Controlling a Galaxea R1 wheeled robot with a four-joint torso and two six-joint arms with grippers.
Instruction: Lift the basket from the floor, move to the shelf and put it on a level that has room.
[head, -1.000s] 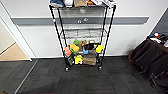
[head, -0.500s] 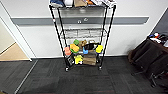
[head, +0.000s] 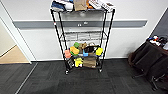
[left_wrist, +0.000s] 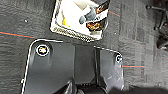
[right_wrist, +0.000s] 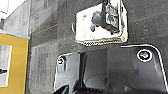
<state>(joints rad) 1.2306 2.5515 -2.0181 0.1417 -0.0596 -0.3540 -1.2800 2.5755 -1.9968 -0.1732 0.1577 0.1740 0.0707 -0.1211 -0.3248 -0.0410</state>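
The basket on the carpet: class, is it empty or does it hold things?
Holds things. The basket sits on the floor with a grey item and dark packets inside.

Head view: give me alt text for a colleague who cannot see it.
A tall black wire shelf stands on dark carpet floor against a pale wall; its top tier is piled with boxes, the lower tiers hold colourful toys, and one middle level looks bare.

Free room and blocked tiers on the shelf

The shelf (head: 82, 40) is crowded at the top with boxes (head: 81, 5) and lower down with toys (head: 82, 51); the second level (head: 83, 35) is seen open between the posts. Bare floor (head: 82, 83) lies before it, a draped table (head: 152, 58) well aside.
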